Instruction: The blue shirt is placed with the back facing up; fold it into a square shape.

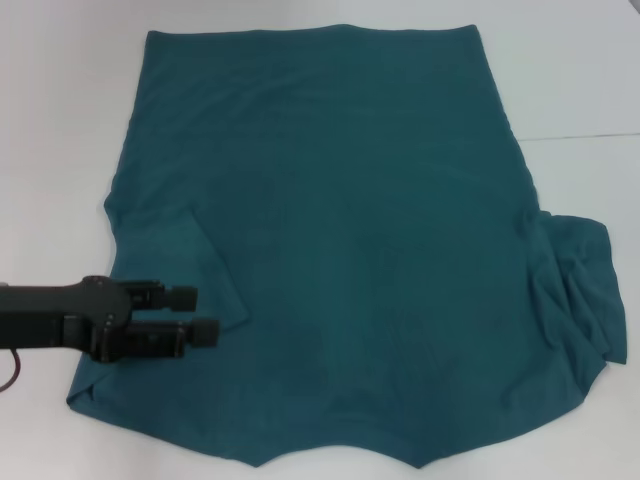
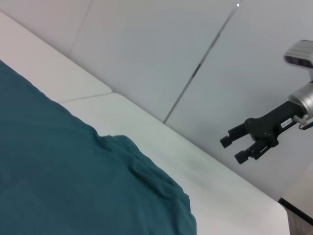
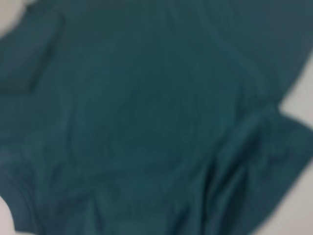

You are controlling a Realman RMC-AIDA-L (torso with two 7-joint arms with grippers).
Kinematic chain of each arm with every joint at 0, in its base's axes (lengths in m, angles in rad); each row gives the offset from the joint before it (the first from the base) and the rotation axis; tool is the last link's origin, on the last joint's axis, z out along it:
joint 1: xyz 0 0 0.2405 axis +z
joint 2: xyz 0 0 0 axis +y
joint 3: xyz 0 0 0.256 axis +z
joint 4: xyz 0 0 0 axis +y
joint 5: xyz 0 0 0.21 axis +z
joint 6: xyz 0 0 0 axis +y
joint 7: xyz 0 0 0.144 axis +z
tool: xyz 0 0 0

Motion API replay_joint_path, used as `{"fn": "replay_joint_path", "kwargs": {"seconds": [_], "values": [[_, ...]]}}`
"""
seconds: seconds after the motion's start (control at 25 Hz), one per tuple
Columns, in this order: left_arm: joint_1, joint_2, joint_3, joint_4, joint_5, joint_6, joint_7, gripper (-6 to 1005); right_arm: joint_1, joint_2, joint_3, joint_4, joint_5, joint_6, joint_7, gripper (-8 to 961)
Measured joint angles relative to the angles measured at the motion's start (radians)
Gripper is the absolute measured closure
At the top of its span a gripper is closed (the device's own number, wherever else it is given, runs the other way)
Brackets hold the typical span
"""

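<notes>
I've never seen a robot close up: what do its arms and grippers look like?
The left gripper is matte black, boxy, with two stubby black fingers and a thin red cable trailing behind. The right gripper looks alike: black forked fingers on a silver-grey wrist.

The blue shirt (image 1: 350, 260) stops short of the head view's bottom edge, its neckline fully in view.

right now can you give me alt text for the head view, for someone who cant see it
A large blue shirt lies spread plain side up on a white table, its left sleeve folded inward and its right sleeve bunched in wrinkles. The black left gripper reaches in over the folded sleeve, fingers open and empty.
</notes>
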Motion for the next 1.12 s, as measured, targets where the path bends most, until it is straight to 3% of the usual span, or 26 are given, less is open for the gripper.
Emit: {"fn": "replay_joint_path", "kwargs": {"seconds": [0.24, 0.48, 0.72, 0.92, 1.12], "values": [[0.002, -0.002, 0.003, -0.002, 0.016, 0.001, 0.003, 233, 0.029, 0.025, -0.039, 0.024, -0.204, 0.037, 0.062, 39], [0.003, -0.005, 0.006, -0.005, 0.017, -0.020, 0.011, 233, 0.030, 0.037, -0.093, 0.106, -0.219, 0.157, 0.135, 43], [0.002, -0.005, 0.006, -0.015, 0.017, -0.035, 0.011, 233, 0.041, 0.046, -0.213, 0.206, -0.226, 0.269, 0.203, 47], [0.006, -0.005, 0.006, -0.019, 0.018, -0.047, 0.011, 232, 0.061, 0.044, -0.277, 0.278, -0.251, 0.331, 0.252, 109], [0.009, -0.006, 0.005, -0.028, 0.030, -0.064, 0.012, 231, 0.056, 0.040, -0.347, 0.286, -0.252, 0.366, 0.312, 285]]}}
